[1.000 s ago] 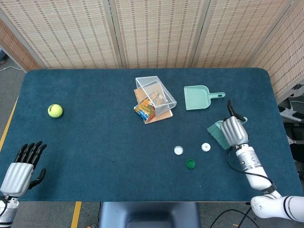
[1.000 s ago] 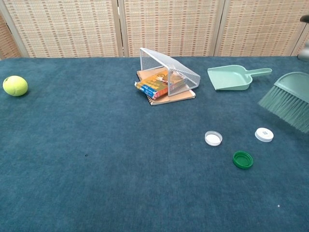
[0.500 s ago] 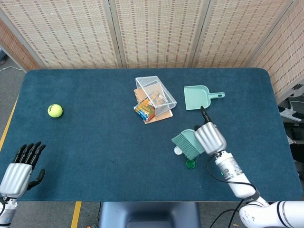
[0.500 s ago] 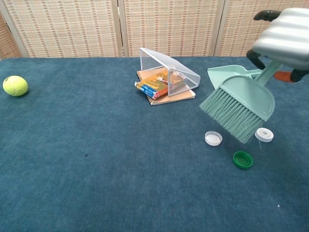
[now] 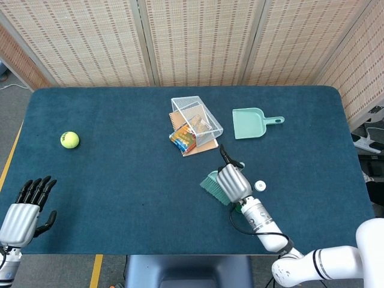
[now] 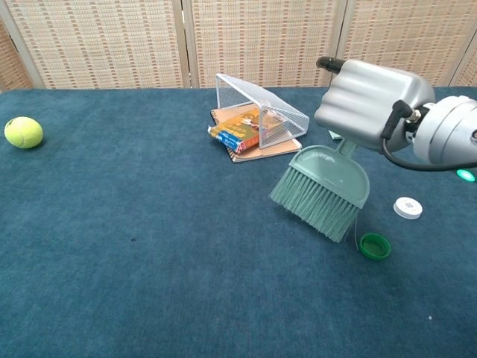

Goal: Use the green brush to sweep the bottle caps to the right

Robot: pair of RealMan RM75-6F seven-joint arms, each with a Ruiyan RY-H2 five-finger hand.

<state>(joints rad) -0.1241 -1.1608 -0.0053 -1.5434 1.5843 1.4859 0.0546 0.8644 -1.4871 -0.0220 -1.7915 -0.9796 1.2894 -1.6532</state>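
Observation:
My right hand [image 5: 233, 180] [image 6: 370, 101] grips the green brush [image 5: 213, 186] [image 6: 322, 190] by its handle, bristles pointing down and left, just above the cloth. One white cap [image 5: 260, 185] [image 6: 408, 208] lies to the right of the brush. The green cap [image 6: 375, 245] sits just right of the bristle tips; in the head view my forearm hides most of it. A second white cap is hidden behind the brush in both views. My left hand [image 5: 27, 210] hangs open at the table's near left corner, holding nothing.
A tipped wire basket [image 5: 196, 122] [image 6: 261, 112] rests on books [image 5: 186, 139] [image 6: 237, 134] at the centre back. A green dustpan [image 5: 249, 123] lies behind the brush. A tennis ball [image 5: 69, 140] [image 6: 23, 132] sits far left.
My right hand has carried the brush leftward from the right side of the table, across the caps. One white cap is now hidden behind the brush. The left hand has stayed put.

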